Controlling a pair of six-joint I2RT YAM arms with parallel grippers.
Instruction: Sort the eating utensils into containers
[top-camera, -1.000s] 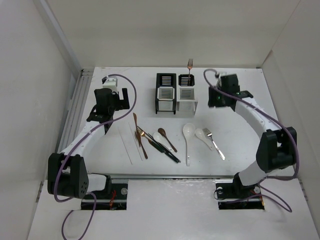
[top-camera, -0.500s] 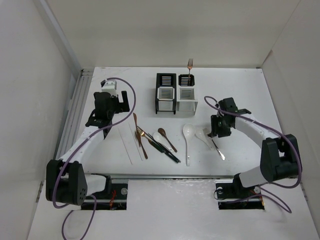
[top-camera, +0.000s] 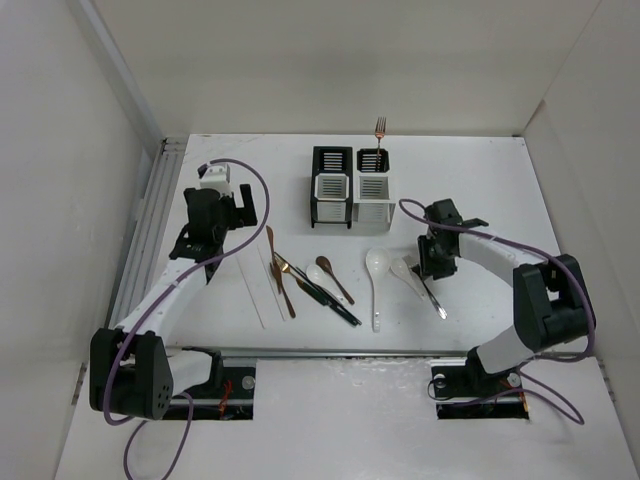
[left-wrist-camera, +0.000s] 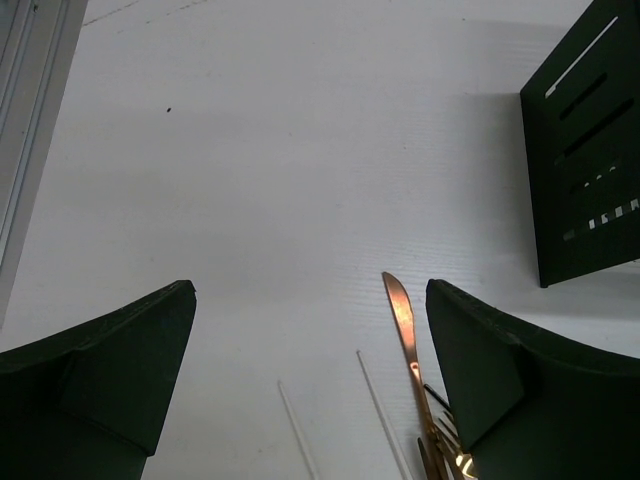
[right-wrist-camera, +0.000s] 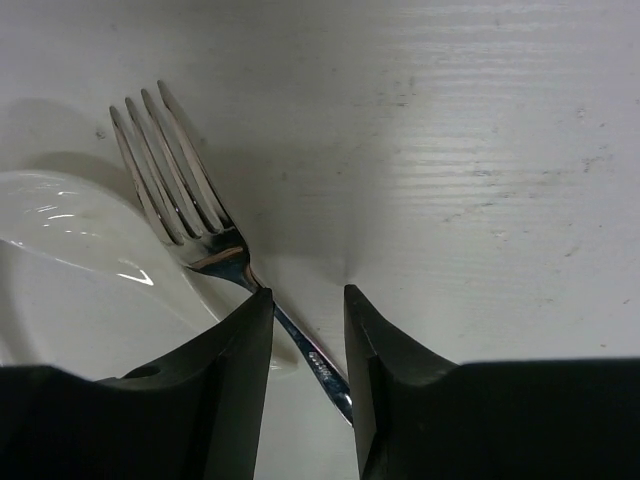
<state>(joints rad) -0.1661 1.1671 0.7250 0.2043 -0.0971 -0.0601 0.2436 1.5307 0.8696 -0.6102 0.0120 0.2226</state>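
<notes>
My right gripper (top-camera: 432, 268) is down at the table, its jaws narrowly open on either side of the handle of a silver fork (right-wrist-camera: 185, 200) that lies flat, tines away from me. A white ceramic spoon (right-wrist-camera: 80, 290) lies under the fork's left side. My left gripper (top-camera: 231, 205) is open and empty above the left end of the utensil pile; between its fingers (left-wrist-camera: 120, 350) show a copper knife (left-wrist-camera: 400, 315) and thin white chopsticks (left-wrist-camera: 380, 400). The black caddy (top-camera: 331, 188) and white caddy (top-camera: 374, 188) stand joined at the back; a copper fork (top-camera: 379, 135) stands in the white one.
On the table lie three white spoons (top-camera: 376, 265), a brown spoon (top-camera: 330, 272), black chopsticks (top-camera: 335, 300), copper pieces (top-camera: 284, 285) and white chopsticks (top-camera: 258, 285). A caddy's black slotted frame (left-wrist-camera: 585, 140) shows at the left wrist view's right. White walls enclose the table.
My right arm has swung from beside the caddies down and toward the near side onto the silver fork. My left gripper has drifted slightly toward the near side.
</notes>
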